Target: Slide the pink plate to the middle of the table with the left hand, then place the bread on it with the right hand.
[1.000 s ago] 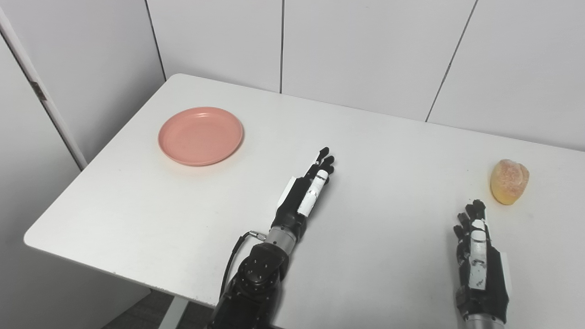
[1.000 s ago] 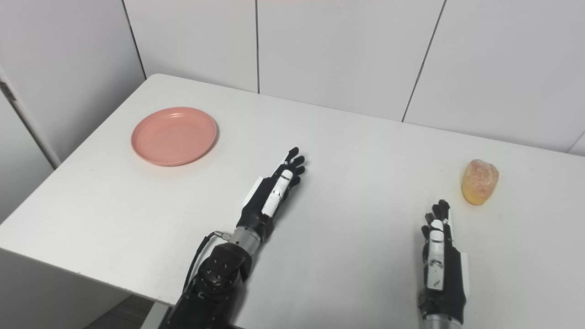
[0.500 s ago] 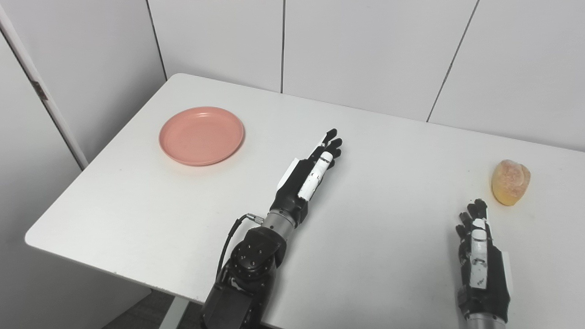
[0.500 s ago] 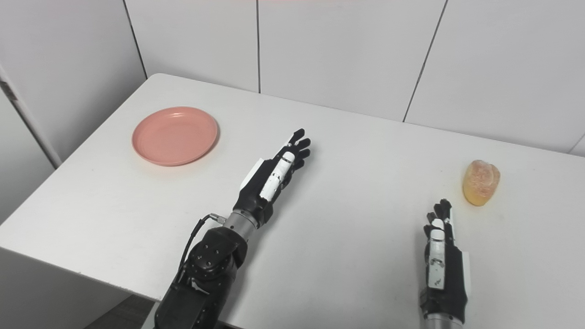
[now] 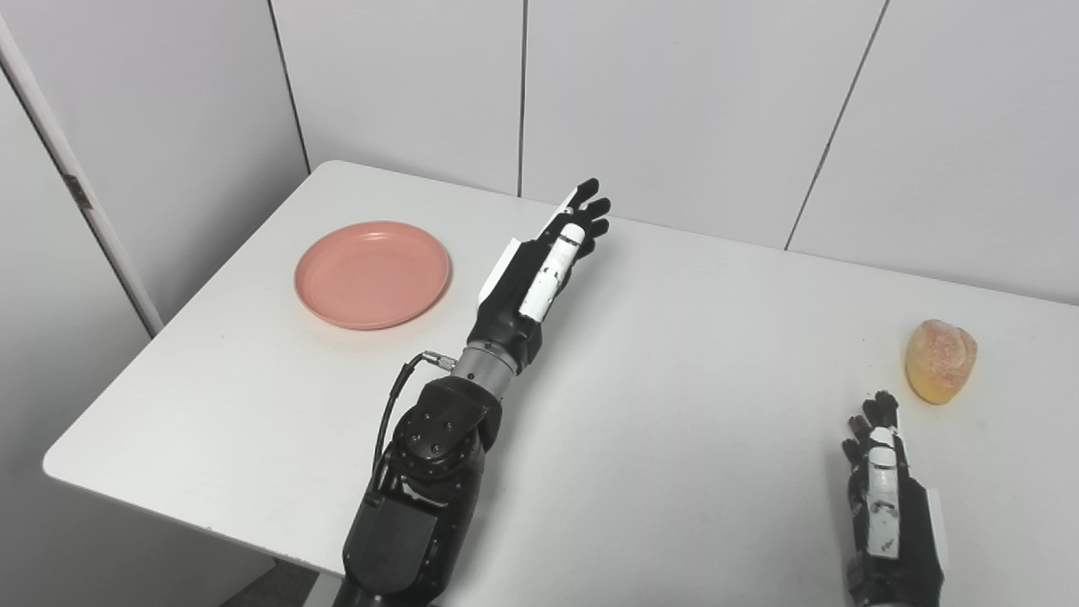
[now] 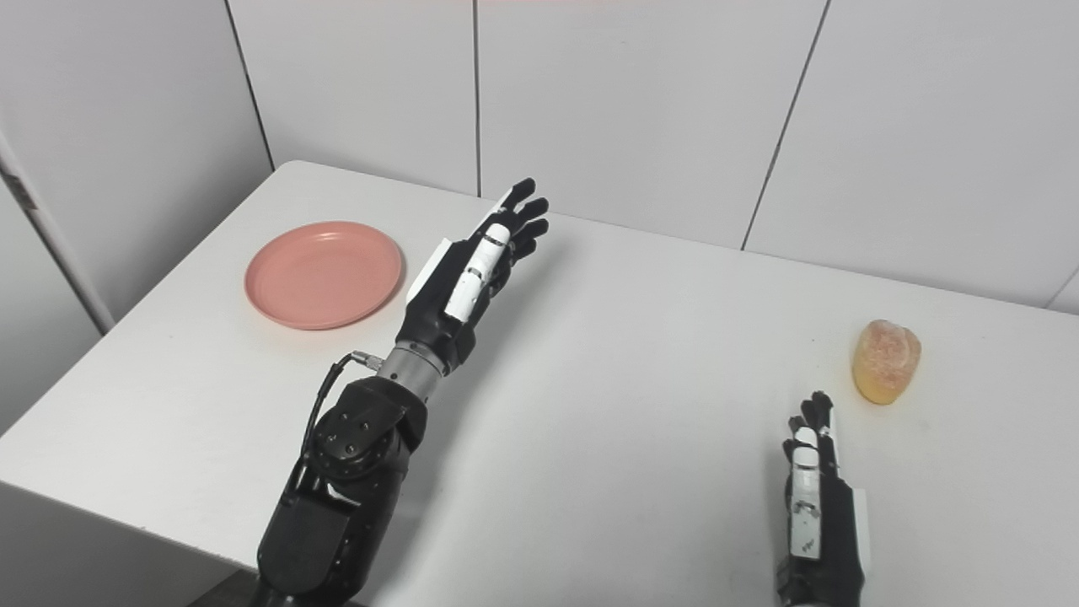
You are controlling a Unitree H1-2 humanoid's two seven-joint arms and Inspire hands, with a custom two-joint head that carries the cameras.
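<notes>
I am holding my left hand (image 5: 539,270) raised above the table (image 5: 674,405), its fingers stretched out and apart, gripping nothing, pointing toward the table's far edge. It is hanging just to the right of the pink plate (image 5: 372,274) without touching it. The plate is lying flat near the table's far left corner, close to the left edge, and nothing is sitting on it.

I am keeping my right hand (image 5: 889,514) low by the table's near edge on the right side, fingers straight and loose, holding nothing. The bread (image 5: 941,360) is standing a little beyond its fingertips, near the right edge, apart from the hand.

The left eye view is cutting my right hand off at the wrist along the picture's bottom edge, and it is showing a grey strip of floor under the table's near left corner. The right eye view is showing more table to the right of the bread, and a little more of my left forearm.
</notes>
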